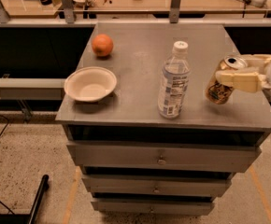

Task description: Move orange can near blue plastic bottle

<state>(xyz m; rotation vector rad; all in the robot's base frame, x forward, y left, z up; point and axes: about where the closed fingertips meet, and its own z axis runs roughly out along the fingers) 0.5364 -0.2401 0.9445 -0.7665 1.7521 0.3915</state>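
Observation:
The orange can is copper-coloured with a silver top and is held tilted at the right side of the grey cabinet top. My gripper comes in from the right edge and is shut on the can, one cream finger in front of it and one behind. The blue plastic bottle stands upright with a white cap near the middle front of the top, about a hand's width left of the can.
A white bowl sits at the front left of the top. A round orange fruit lies at the back left. Drawers are below the top. A rail and a cluttered bench run behind the cabinet.

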